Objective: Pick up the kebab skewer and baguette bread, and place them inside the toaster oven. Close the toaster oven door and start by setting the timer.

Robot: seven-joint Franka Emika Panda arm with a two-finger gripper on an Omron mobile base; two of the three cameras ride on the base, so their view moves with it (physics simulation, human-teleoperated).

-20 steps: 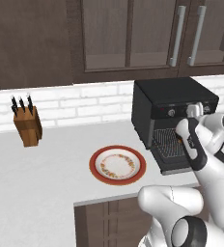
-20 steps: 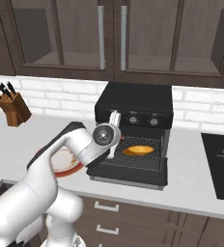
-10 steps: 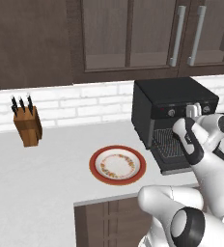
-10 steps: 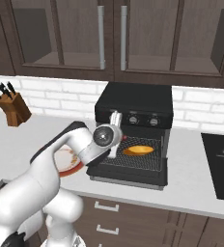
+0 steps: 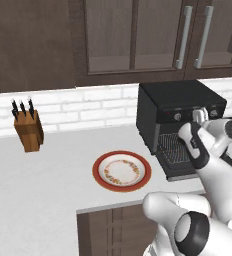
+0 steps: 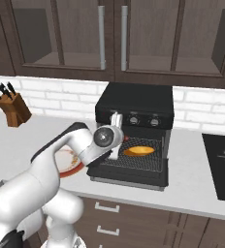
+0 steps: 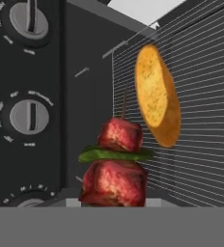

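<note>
1. Left base view: the gripper (image 5: 200, 116) is up at the oven (image 5: 180, 117) front; the plate (image 5: 121, 170) sits on open desk (image 5: 48, 180).
2. Right base view: the door (image 6: 129, 170) lies dropped flat; the bread (image 6: 141, 151) rests on the rack.
3. Hand view: the gripper pinches the skewer (image 7: 115, 165), just beside the bread and the knobs (image 7: 29, 117).

We count one toaster oven (image 6: 134, 104), door down. One baguette bread (image 7: 157, 94) on wire rack (image 7: 205, 96). One kebab skewer (image 7: 115, 164); on it we see two meat chunks, one green slice between. Three silver knobs (image 7: 29, 116) in hand view, third partly cut off. One plate (image 5: 121, 170). One knife block (image 5: 28, 129), several dark handles. We count two cabinet door handles (image 6: 101, 37) in each base view. One cooktop (image 6: 221, 167).
</note>
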